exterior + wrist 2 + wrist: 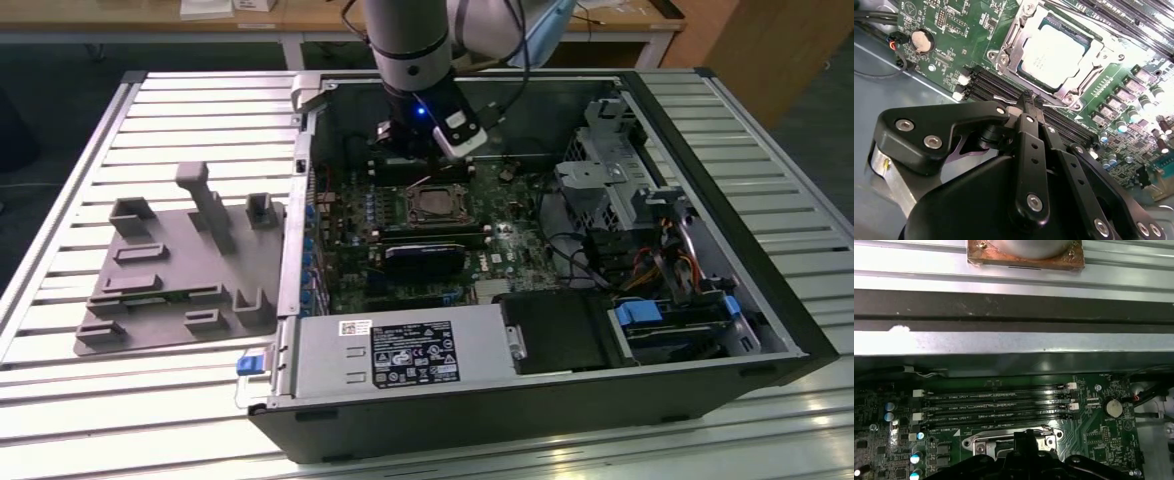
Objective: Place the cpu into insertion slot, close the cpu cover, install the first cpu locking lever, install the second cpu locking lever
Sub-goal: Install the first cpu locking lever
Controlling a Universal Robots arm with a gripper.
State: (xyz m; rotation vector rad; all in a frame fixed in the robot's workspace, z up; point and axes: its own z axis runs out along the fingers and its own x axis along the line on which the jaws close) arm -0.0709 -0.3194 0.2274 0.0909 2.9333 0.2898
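The gripper [1031,101] was low inside the open computer case [747,300]; its black fingers [1026,130] were squeezed together at the tips; I could not tell whether anything thin was pinched between them. In the second wrist view the tips sat right at the edge of the insertion slot [412,205], on the side where the long black memory slots [989,85] ran; a thin silver locking lever [1005,97] lay just beside the tips, and I could not tell whether they were touching it.

The cpu [1054,52] was already lying flat in the slot, with its grey metal top facing up; the cpu cover [1013,35] was down over it like a shiny frame, and the chip showed through the big square window.

In the first wrist view the gripper [1026,439] was just in front of the cover's silver edge [1004,440]; past it lay the memory slots [994,402], and then the grey wall of the case [1014,342]; a round silver battery [1111,407] sat on the green board [1089,430] near the slots.

In the exterior view the arm [407,60] came straight down into the case; a black block [424,258] sat on the board near the slot; a grey box with a sticker [387,355] lay along the near side. The case stood on a ribbed metal table [80,400]; a grey holder plate [174,270] lay on the table at the exterior view's left, well apart from the gripper.
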